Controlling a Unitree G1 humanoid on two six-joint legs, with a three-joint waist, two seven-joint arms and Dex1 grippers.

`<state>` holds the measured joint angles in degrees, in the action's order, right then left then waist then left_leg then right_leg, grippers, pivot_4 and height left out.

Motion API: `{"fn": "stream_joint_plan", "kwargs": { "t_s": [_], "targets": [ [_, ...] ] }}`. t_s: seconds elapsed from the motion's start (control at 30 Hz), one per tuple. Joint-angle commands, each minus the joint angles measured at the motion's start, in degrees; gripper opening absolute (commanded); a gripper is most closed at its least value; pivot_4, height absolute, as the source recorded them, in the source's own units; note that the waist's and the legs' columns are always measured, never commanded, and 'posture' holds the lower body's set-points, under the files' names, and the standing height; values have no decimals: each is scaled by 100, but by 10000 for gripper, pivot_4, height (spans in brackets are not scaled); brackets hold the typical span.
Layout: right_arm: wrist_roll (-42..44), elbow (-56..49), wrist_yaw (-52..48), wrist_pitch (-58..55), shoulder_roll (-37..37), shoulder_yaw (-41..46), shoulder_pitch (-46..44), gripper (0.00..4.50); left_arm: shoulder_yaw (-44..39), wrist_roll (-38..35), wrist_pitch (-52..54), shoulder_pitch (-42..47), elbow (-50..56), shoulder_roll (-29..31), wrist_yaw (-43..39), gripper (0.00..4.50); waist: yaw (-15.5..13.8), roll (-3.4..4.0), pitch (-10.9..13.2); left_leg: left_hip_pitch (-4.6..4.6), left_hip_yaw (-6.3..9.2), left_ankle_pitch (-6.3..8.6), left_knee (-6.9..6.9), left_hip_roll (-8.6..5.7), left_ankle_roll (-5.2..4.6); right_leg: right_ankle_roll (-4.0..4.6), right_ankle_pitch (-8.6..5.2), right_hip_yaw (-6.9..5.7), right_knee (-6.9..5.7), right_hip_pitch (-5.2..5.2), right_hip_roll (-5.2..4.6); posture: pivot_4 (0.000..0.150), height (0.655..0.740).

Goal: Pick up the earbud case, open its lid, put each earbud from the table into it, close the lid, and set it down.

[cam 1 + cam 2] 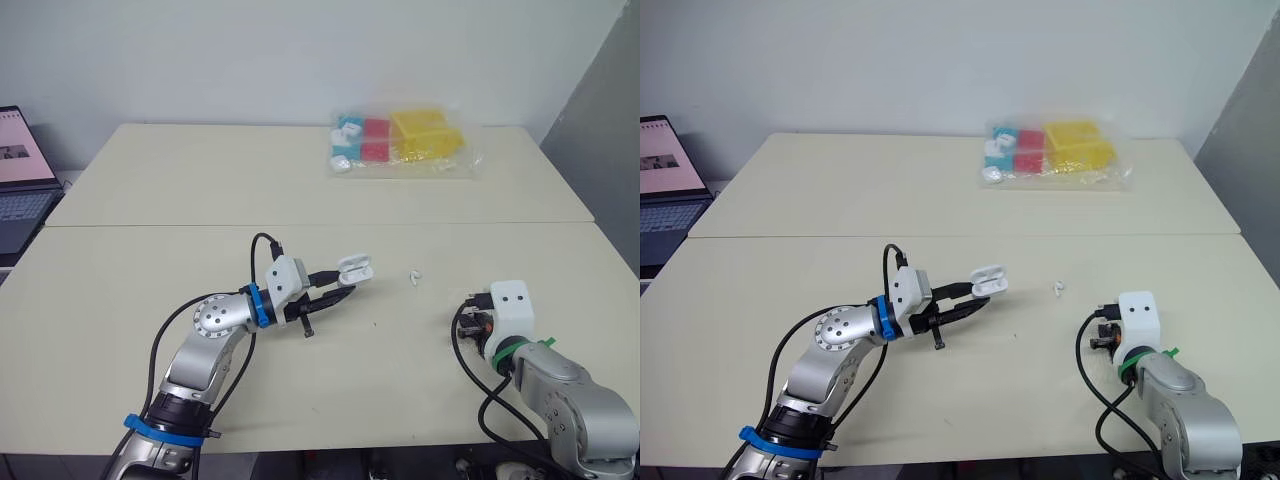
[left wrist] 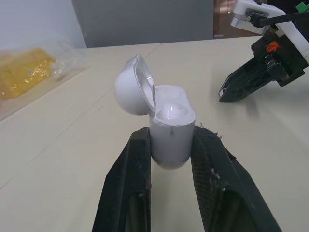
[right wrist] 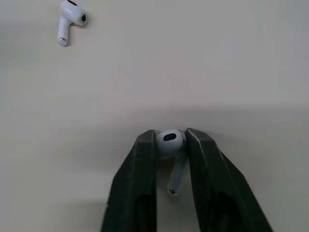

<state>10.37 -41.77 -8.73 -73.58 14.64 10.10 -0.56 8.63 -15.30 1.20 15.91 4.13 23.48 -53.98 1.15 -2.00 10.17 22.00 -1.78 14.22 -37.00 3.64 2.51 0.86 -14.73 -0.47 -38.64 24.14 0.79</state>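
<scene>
Gripping the earbud case [image 2: 171, 133] squarely in the left gripper [image 2: 172, 145], both black fingers [image 2: 137, 164] pressed to its sides, body upright. Up top, the lid [image 2: 131, 86] open and tipped back on its hinge, pale inside showing. Contents of the wells: none. Held over the near half of the table [image 1: 180, 190], close to the middle, with a shadow on the surface just beneath.

Over to the right gripper [image 3: 170, 135]: clamped on one earbud [image 3: 169, 141], pinching the rounded head between the fingertips, stem slanting down between the two fingers. Low over the tabletop near the front right corner, well apart from the case. Touching the surface or hanging just above it? Cannot tell.

And the second earbud [image 1: 415, 276]: lying loose on the table between the two grippers, touched by nothing.

Further out, at the far side of the table: a clear plastic bag [image 1: 405, 143] of yellow, red and blue pieces, lying flat. Beyond the left edge: an open laptop [image 1: 20, 175], screen lit.
</scene>
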Motion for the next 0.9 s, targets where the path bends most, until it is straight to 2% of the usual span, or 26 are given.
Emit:
{"fn": "stream_joint_plan", "kwargs": {
  "t_s": [0.03, 0.23, 0.3, 0.37, 0.4, 0.47, 0.53, 0.67, 0.9],
  "targets": [
    [36, -57, -55, -123, 143, 182, 103, 4172, 2, -18, -20, 2, 283, 42, 18, 7838, 0, 0, 0, 0, 0, 0, 0, 0, 0, 0, 0, 0, 1, 0, 0, 1500, 7400],
    [586, -186, -932, 116, 765, 142, -22, 4172, -3, -10, -20, -94, 361, 74, 42, 7838, 12, 0, 0, 3, -2, 0, 2, 0, 0, 0, 0, 0, 7, 1, 0, 1500, 7400],
    [727, -62, -1791, 572, 1795, -210, -84, 4172, -21, -30, 21, -180, 449, 105, 68, 7838, 37, 10, 7, 4, 0, 0, 4, 1, -1, 0, 0, 0, 9, 2, 1, 1500, 7400],
    [715, 407, -2938, 1609, 2922, -513, -130, 4172, -41, -20, 26, -272, 539, 144, 98, 7838, 41, 9, 8, 3, -5, 1, 5, -4, -1, -1, 0, 3, 13, 1, -4, 1500, 7400],
    [699, 591, -3299, 2019, 3257, -599, -134, 4172, -57, -29, 44, -299, 577, 167, 110, 7838, 41, 8, 8, 4, -2, 1, 3, -4, -1, -1, 0, -1, 17, -1, -3, 1500, 7400],
    [473, 1061, -4556, 3698, 4106, -918, 33, 4172, -94, -37, 88, -345, 650, 197, 176, 7838, 39, 3, 9, 3, 5, 1, 5, -2, -2, 0, -1, -10, 24, -4, 0, 1500, 7400],
    [258, 1784, -5409, 4627, 4751, -1200, -93, 4172, -127, -34, 122, -404, 735, 236, 222, 7838, 39, 3, 9, 2, 9, 1, 15, 1, -2, 3, -3, -15, 31, -4, 5, 1500, 7400],
    [-87, 2696, -6148, 5587, 5249, -1592, -506, 4172, -153, -49, 172, -484, 865, 321, 249, 7838, 43, 3, 9, 8, 3, 2, 16, 2, -3, 0, -1, -9, 46, -6, 8, 1500, 7400],
    [-803, 4016, -7190, 7031, 5648, -2161, -1233, 4172, -150, -53, 222, -608, 1063, 418, 284, 7838, 34, 4, 10, 13, -3, 2, 13, 0, -2, -2, 1, -4, 58, -6, 3, 1500, 7400]
  ]
}}
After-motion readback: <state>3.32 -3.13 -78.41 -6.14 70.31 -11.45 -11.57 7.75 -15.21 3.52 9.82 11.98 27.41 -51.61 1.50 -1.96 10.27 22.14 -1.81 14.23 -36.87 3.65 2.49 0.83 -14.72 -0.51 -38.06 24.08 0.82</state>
